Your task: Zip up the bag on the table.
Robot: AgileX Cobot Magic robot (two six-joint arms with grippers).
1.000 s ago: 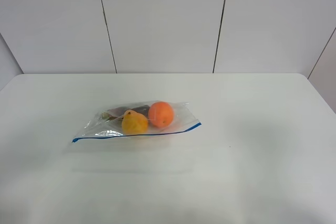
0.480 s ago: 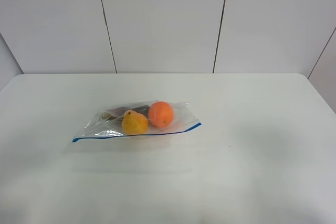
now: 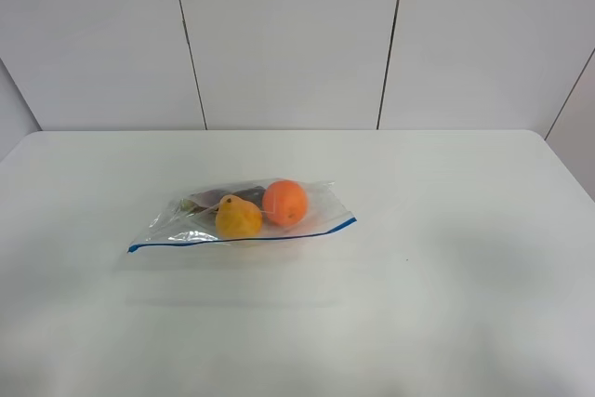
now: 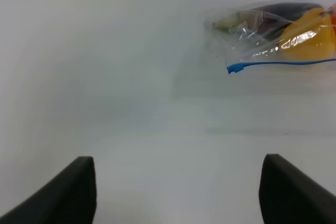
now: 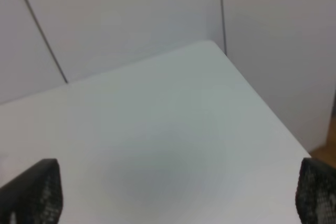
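The clear bag (image 3: 244,214) lies on the white table (image 3: 446,258), left of the middle. Its blue zip strip (image 3: 242,239) runs along the near edge. An orange fruit (image 3: 284,202) and a yellow fruit (image 3: 238,218) show through the plastic. The left wrist view shows the bag's left end (image 4: 278,32) with the blue strip's tip (image 4: 236,68). My left gripper (image 4: 177,190) is open, its fingertips (image 4: 73,190) wide apart over bare table, short of the bag. My right gripper (image 5: 173,198) is open short of the table's far right corner, away from the bag. Neither arm shows in the high view.
A white panelled wall (image 3: 288,39) stands behind the table. The table's far right corner (image 5: 210,43) and right edge (image 5: 273,119) show in the right wrist view, with a wall close beyond them.
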